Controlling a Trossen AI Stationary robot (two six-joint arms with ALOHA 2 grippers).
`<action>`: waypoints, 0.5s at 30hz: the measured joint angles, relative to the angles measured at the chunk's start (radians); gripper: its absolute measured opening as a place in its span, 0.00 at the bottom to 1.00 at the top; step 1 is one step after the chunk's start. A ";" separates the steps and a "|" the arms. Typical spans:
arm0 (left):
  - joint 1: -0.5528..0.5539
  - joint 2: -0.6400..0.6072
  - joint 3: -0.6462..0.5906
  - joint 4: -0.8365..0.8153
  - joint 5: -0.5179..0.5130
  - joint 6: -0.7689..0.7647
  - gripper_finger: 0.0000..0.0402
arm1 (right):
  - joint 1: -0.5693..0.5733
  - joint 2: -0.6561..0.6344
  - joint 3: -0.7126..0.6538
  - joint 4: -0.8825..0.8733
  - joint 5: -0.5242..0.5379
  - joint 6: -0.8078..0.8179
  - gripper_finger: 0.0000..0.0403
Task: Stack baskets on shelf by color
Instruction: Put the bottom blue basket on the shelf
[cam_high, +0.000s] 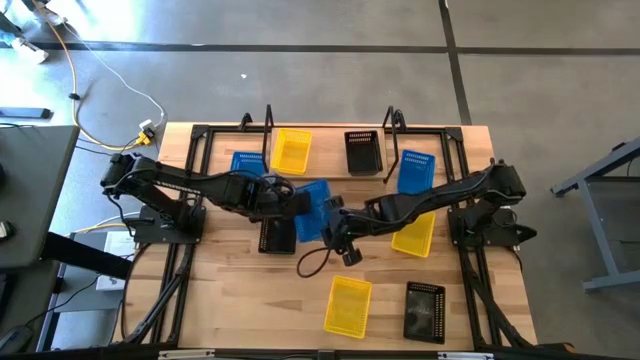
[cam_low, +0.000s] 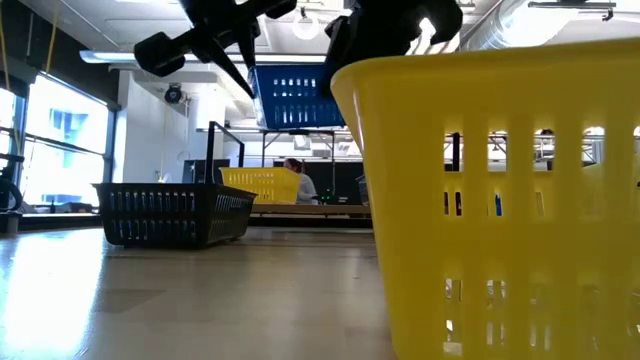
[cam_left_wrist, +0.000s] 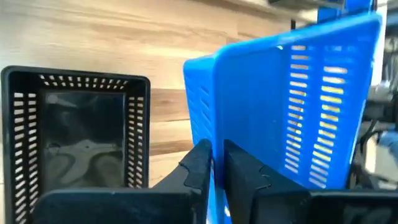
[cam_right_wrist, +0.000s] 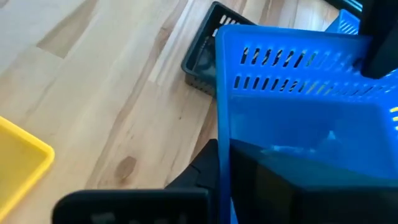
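A blue basket (cam_high: 313, 208) hangs above the middle of the table, held between both arms. My left gripper (cam_high: 296, 205) is shut on its left side and my right gripper (cam_high: 334, 216) on its right side. In the low view the blue basket (cam_low: 295, 97) is well clear of the tabletop. A black basket (cam_high: 277, 238) stands on the table just below my left gripper. On the shelf (cam_high: 325, 158) at the far edge rest a yellow basket (cam_high: 291, 150) and a black basket (cam_high: 363, 152). My left gripper pinches one wall of the blue basket (cam_left_wrist: 216, 146) between its two fingers, one finger (cam_left_wrist: 196, 171) on either side. It slants down at it from the table's left. The basket is lifted clear and roughly upright. My right gripper holds the opposite wall (cam_right_wrist: 225, 155), slanting down from the table's right. One finger (cam_right_wrist: 202, 171) lies outside the wall. The other shows as a dark shape inside the basket. The basket is clear of the table.
More baskets stand on the table: blue ones at the far left (cam_high: 247, 163) and far right (cam_high: 416, 170), a yellow one (cam_high: 414, 233) under the right arm, and a yellow one (cam_high: 347, 305) and a black one (cam_high: 425, 311) near the front edge. Black shelf uprights (cam_high: 268, 122) rise at the back.
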 joint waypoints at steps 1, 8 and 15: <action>0.001 0.000 0.000 0.000 0.003 0.020 0.09 | 0.001 0.000 0.000 -0.005 -0.002 0.019 0.01; 0.028 0.000 0.000 0.002 0.082 0.197 0.19 | 0.029 0.000 0.000 -0.056 -0.009 0.158 0.00; 0.079 0.000 0.000 0.000 0.190 0.432 0.23 | 0.056 0.000 0.000 -0.097 -0.006 0.343 0.00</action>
